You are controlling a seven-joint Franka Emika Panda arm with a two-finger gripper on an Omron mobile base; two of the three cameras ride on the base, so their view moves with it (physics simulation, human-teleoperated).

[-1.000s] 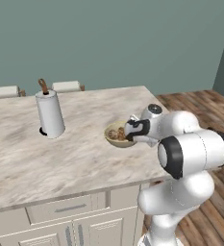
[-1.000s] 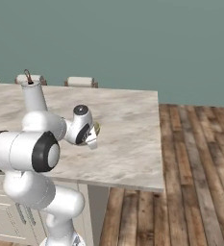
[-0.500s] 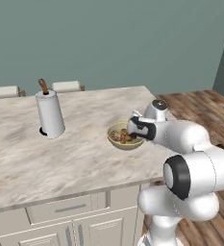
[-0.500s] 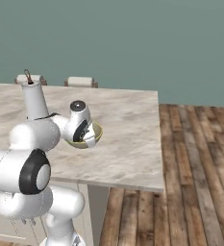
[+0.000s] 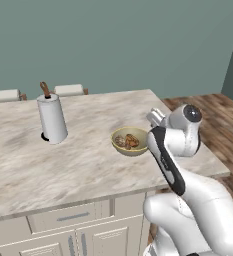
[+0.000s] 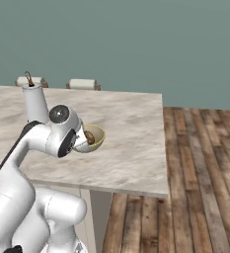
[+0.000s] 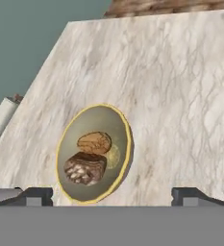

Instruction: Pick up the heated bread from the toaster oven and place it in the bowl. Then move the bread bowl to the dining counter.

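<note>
White Franka arm folded forward from the base, elbow low, forearm angled up to a round wrist housing beside the small round yellowish-tan bowl (image 5: 130, 141). Hand close against the bowl's near-right side in the left base view; gripper (image 7: 111, 194) seen from the hand camera as two small dark tips (image 7: 36, 195) at the bottom edge, set wide apart, nothing between them. Bowl rim just above the left tip, apart from both tips as far as can be told. In the right base view, wrist housing in front of the bowl (image 6: 93, 138), covering its left part.

Bowl resting upright on the broad beige-grey veined marble dining counter (image 5: 83, 165), toward its right end, back from the front edge. Inside the bowl: two pieces of brown bread (image 7: 90, 156) lying side by side and touching, one lighter and smooth, one darker with a ridged crust. Both low in the bowl, below the thin yellow rim. Same brown pieces visible in the left base view (image 5: 128, 141).

White paper-towel roll on an upright holder with a brown curved top (image 5: 51, 118) standing on the counter, well apart from the bowl, toward the far left. Cream drawers and cabinet doors (image 5: 68, 231) under the counter top. Wooden plank floor (image 6: 195, 197) to the right of the counter. Teal wall (image 5: 118, 45) behind. Pale chair backs (image 6: 82, 84) showing past the far counter edge.
</note>
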